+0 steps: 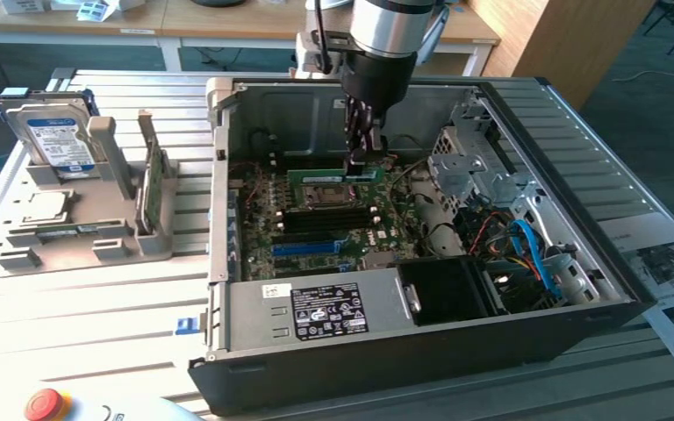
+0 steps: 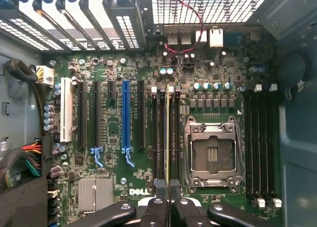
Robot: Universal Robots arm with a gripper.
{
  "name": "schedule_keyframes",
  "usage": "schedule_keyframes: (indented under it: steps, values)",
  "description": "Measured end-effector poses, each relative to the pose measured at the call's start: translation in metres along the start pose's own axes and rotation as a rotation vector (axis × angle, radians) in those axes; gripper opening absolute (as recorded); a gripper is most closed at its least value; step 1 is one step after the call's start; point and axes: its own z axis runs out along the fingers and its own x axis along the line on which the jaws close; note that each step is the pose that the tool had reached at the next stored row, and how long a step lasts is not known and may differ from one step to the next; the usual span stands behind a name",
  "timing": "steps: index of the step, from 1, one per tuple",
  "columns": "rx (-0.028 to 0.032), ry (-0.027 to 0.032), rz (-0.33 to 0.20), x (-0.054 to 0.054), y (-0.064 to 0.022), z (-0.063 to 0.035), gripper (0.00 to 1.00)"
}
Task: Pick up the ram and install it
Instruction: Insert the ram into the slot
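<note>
Gripping the ram (image 2: 167, 138) between its tips, pincer (image 2: 167, 186) clenched, ram in the air above the slots beside CPU socket (image 2: 212, 155).

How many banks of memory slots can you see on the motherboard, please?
2, flanking the CPU socket: an empty bank on one side, and a second bank nearer the blue slot, where the claw holds the ram.

I see open room above the case (image 1: 431, 360), drive cage (image 1: 477, 171) crowding the exterior view's right, power supply (image 1: 313, 311) near, socket (image 2: 213, 155) beside the ram (image 2: 167, 138).
</note>
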Motion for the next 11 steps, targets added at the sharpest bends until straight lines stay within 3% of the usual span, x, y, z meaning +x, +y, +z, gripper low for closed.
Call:
schedule_keyframes:
  steps: [11]
  values:
    - [0.0005,0.0004,-0.014,0.0000,0.0000,0.0001,0.12]
